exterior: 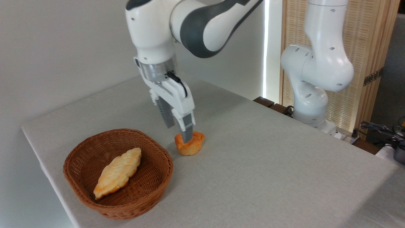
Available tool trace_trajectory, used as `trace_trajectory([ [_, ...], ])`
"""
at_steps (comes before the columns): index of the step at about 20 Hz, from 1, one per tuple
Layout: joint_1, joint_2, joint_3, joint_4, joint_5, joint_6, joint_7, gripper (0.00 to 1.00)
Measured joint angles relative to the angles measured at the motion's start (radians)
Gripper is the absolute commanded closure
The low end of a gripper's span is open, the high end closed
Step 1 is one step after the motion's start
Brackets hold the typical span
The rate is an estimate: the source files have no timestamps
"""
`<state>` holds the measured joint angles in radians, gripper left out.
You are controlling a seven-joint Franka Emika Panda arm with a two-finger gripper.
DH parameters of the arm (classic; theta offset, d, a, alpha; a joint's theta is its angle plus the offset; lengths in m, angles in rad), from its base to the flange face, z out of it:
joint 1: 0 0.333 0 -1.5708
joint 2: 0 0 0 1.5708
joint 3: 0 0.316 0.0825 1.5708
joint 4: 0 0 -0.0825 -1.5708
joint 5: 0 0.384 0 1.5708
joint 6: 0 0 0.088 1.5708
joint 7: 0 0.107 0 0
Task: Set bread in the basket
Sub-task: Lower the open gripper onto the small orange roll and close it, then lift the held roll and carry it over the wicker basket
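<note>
The bread (193,146), a small orange-golden bun with a lumpy top, sits on the table just right of the basket (152,186). The round brown wicker basket stands near the table's front left corner. My gripper (178,133) hangs down over the bun's left part with its fingers apart, so it is open. One finger (187,131) is still above the bun, in front of it in the view. The other finger (167,117) ends higher, to the left and behind the bun. The bun lies lower than the two fingers, not between them.
A longer pale-yellow leaf-shaped pastry (118,172) lies inside the basket. The arm's white base (311,104) stands at the table's far right edge. Cables and gear (383,129) lie off the table at the right. The table's left edge runs close to the basket.
</note>
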<state>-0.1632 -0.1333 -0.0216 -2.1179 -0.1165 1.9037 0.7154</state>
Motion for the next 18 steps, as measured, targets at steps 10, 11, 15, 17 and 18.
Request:
trace_trajectory([
  [10, -0.033, -0.003, 0.0, -0.102, 0.004, 0.018, 0.013, 0.0],
  [11, -0.034, 0.005, 0.0, -0.102, 0.01, 0.027, 0.013, 0.0],
  [15, -0.04, 0.031, 0.0, -0.102, 0.015, 0.052, 0.013, 0.0],
  [17, -0.041, 0.032, 0.0, -0.102, 0.015, 0.063, 0.013, 0.0],
  [18, -0.042, 0.032, 0.0, -0.101, 0.015, 0.067, 0.013, 0.12],
])
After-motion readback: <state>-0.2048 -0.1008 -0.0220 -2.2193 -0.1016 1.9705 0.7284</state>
